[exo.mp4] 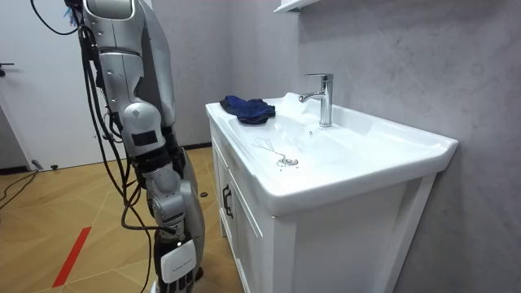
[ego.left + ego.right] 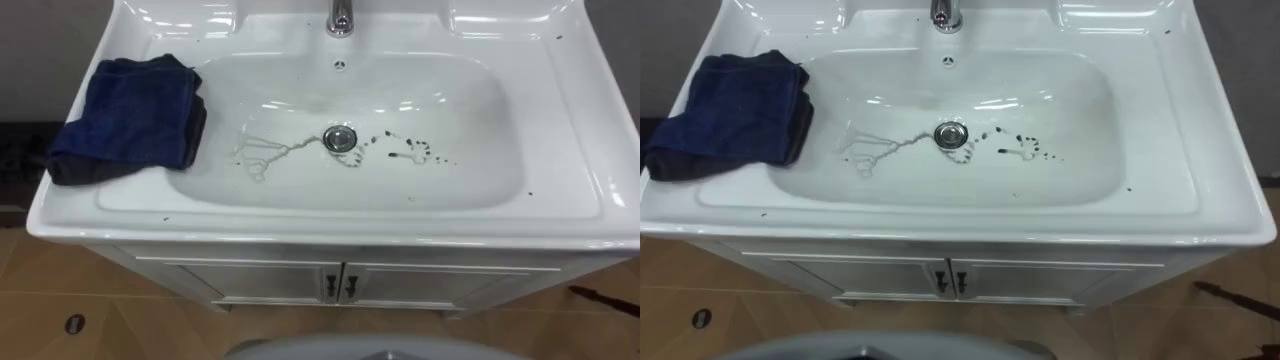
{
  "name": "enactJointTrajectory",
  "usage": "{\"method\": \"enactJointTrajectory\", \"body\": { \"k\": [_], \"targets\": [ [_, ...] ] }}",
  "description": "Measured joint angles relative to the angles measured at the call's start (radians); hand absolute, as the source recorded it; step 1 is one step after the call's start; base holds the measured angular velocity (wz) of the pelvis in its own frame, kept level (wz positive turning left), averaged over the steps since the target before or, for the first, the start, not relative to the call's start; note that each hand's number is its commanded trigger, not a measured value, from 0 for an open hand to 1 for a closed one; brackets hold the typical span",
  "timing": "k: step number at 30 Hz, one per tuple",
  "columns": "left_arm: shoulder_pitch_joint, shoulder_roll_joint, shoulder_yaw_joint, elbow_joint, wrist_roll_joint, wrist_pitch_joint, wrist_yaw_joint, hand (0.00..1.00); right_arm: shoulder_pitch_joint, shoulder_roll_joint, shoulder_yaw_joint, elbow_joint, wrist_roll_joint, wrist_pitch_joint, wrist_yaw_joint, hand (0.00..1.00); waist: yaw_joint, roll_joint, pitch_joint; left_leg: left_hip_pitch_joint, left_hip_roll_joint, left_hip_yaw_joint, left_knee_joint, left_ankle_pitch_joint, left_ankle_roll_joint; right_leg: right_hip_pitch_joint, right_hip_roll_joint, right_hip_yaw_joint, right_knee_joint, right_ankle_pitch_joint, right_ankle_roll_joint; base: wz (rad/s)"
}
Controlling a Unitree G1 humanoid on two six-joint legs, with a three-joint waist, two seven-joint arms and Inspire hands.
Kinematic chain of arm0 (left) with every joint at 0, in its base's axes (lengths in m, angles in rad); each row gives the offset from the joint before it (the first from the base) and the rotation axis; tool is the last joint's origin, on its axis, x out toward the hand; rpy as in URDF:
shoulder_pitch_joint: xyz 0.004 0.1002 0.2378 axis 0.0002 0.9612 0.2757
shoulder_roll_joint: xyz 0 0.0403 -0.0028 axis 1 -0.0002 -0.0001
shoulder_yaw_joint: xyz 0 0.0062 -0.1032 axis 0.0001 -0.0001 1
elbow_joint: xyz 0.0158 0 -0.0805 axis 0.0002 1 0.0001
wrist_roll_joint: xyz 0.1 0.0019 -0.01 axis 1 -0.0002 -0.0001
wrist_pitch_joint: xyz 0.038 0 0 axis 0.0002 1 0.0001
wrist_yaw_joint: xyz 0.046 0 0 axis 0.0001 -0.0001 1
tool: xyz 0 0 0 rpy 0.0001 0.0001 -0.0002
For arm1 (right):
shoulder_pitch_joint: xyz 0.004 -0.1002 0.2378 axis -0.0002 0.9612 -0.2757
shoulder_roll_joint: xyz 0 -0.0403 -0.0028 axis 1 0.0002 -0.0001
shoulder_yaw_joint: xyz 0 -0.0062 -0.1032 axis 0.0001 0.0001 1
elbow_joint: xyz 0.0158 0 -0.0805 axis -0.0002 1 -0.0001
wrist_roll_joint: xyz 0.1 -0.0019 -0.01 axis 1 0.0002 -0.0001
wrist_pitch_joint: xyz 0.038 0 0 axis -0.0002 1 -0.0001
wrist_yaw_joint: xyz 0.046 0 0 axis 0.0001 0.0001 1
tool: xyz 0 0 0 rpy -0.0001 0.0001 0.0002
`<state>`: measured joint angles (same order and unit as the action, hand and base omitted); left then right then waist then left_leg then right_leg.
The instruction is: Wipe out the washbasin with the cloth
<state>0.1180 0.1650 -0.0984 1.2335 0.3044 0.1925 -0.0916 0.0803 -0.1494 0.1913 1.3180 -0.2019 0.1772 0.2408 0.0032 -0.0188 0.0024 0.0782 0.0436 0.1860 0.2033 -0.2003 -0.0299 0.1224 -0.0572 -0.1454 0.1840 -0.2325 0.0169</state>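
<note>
Fingers of the right hand (image 1: pixel 177 268) run off the bottom edge of the room view, so I cannot tell whether they are apart or curled. That hand hangs low at the robot's side, well apart from the sink.

One white basin (image 2: pixel 560 150) lies before the robot, its long axis running left to right across the eye views and its back edge away from the robot. One drain (image 2: pixel 340 138) sits in the middle of the bowl. To the drain's right is a scatter of dark specks (image 2: pixel 410 152), and to its left a pale looping streak (image 2: pixel 262 155).

One dark blue cloth (image 2: pixel 130 120) lies bunched on the left rim, its right edge drooping over the lip of the bowl. One chrome faucet (image 2: pixel 341 15) stands at the back centre, its spout pointing toward the robot.

Below is a white cabinet (image 2: pixel 240 278) with two doors and two dark handles (image 2: pixel 328 287), side by side at the middle. The robot stands upright in front of it on a wooden floor (image 1: pixel 49 220).
</note>
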Motion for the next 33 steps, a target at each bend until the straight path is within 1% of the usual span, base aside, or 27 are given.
{"method": "enactJointTrajectory", "body": {
  "k": [5,8,12,14,16,20,23,25,26,28,29,31,32,33],
  "targets": [
    [0.008,0.000,0.006,-0.001,-0.001,0.003,0.000,0.00,-0.001,-0.001,0.000,-0.004,0.000,0.002,0.002,0.00,0.001,0.001,-0.0003,0.001,0.000,0.000,-0.002,-0.002,-0.001,0.000,0.000,-0.001,0.001,-0.001,0.000,0.00],
    [0.008,-0.001,0.050,-0.003,-0.005,0.002,0.000,0.00,-0.002,-0.001,0.002,-0.006,0.002,0.006,0.002,0.00,0.006,0.003,-0.0010,0.002,0.000,0.000,-0.002,-0.003,-0.001,0.000,0.001,0.002,0.000,-0.001,0.000,0.00],
    [0.009,-0.002,0.097,-0.001,-0.048,0.001,0.008,0.00,-0.002,-0.001,0.002,0.000,0.004,0.009,0.002,0.00,0.005,0.008,-0.0017,0.002,0.000,0.000,0.001,-0.003,-0.001,0.001,0.001,0.002,0.001,0.000,0.000,0.00],
    [0.010,-0.002,0.103,0.000,-0.071,0.001,0.019,0.00,-0.002,-0.001,0.000,0.001,0.002,0.010,0.002,0.00,0.005,0.008,-0.0003,0.002,0.000,0.000,0.001,-0.003,-0.001,0.002,0.001,0.001,0.000,-0.001,-0.001,0.00],
    [0.013,-0.010,0.141,0.000,-0.077,0.000,0.032,0.00,0.000,0.000,-0.013,0.000,0.004,0.011,0.003,0.00,0.004,0.012,-0.0002,0.004,0.000,-0.003,0.001,-0.003,-0.001,0.006,0.000,-0.004,-0.002,-0.001,-0.001,0.04],
    [0.015,-0.019,0.176,-0.002,-0.106,-0.001,0.077,0.00,0.000,-0.001,-0.019,0.010,0.036,0.020,0.009,0.00,0.003,0.011,0.0000,0.004,-0.001,-0.009,0.001,-0.003,-0.001,0.008,-0.002,-0.013,0.001,-0.002,-0.001,0.05],
    [0.044,-0.029,0.186,-0.014,-0.158,-0.002,0.126,0.00,0.012,0.000,-0.019,0.003,0.040,0.026,0.029,0.00,0.003,0.010,0.0001,0.005,-0.003,-0.015,0.001,-0.003,-0.001,0.013,-0.004,-0.021,0.000,-0.004,0.000,0.06],
    [0.072,-0.034,0.200,-0.042,-0.226,-0.002,0.153,0.00,0.021,0.001,-0.019,0.002,0.046,0.039,0.048,0.00,0.004,0.009,-0.0002,0.005,-0.005,-0.025,0.001,-0.003,-0.001,0.016,-0.005,-0.026,0.000,-0.006,0.000,0.07],
    [0.077,-0.034,0.205,-0.049,-0.244,-0.002,0.158,0.00,0.021,0.001,-0.018,0.002,0.046,0.044,0.051,0.00,0.004,0.009,-0.0001,0.005,-0.005,-0.027,0.001,-0.003,-0.001,0.016,-0.005,-0.026,0.001,-0.007,0.000,0.05],
    [0.109,-0.035,0.234,-0.076,-0.313,-0.002,0.191,0.00,0.019,-0.001,-0.018,0.006,0.046,0.055,0.065,0.00,0.006,0.006,-0.0011,0.004,-0.005,-0.033,0.001,-0.003,-0.001,0.017,-0.005,-0.032,0.001,-0.008,-0.001,0.06],
    [0.117,-0.035,0.245,-0.078,-0.326,-0.003,0.200,0.00,0.020,-0.001,-0.018,0.008,0.046,0.056,0.069,0.00,0.008,0.005,-0.0015,0.005,-0.005,-0.034,0.002,-0.003,-0.001,0.018,-0.005,-0.033,0.000,-0.009,-0.002,0.06],
    [0.122,-0.036,0.296,-0.078,-0.386,-0.004,0.231,0.00,0.020,-0.003,-0.019,0.014,0.044,0.056,0.079,0.00,0.027,0.005,-0.0016,0.004,-0.006,-0.036,0.002,-0.003,-0.001,0.019,-0.005,-0.034,-0.001,-0.009,-0.002,0.00],
    [0.123,-0.036,0.308,-0.077,-0.394,-0.004,0.239,0.00,0.020,-0.004,-0.019,0.014,0.044,0.056,0.080,0.00,0.032,0.005,-0.0016,0.004,-0.006,-0.036,0.002,-0.003,-0.001,0.020,-0.005,-0.035,-0.001,-0.009,-0.002,0.04],
    [0.127,-0.036,0.334,-0.078,-0.415,-0.007,0.252,0.00,0.020,-0.005,-0.020,0.014,0.044,0.057,0.080,0.00,0.036,0.004,-0.0022,0.004,-0.007,-0.039,0.002,-0.003,-0.001,0.022,-0.005,-0.038,-0.002,-0.009,-0.002,0.05]
  ]
}}
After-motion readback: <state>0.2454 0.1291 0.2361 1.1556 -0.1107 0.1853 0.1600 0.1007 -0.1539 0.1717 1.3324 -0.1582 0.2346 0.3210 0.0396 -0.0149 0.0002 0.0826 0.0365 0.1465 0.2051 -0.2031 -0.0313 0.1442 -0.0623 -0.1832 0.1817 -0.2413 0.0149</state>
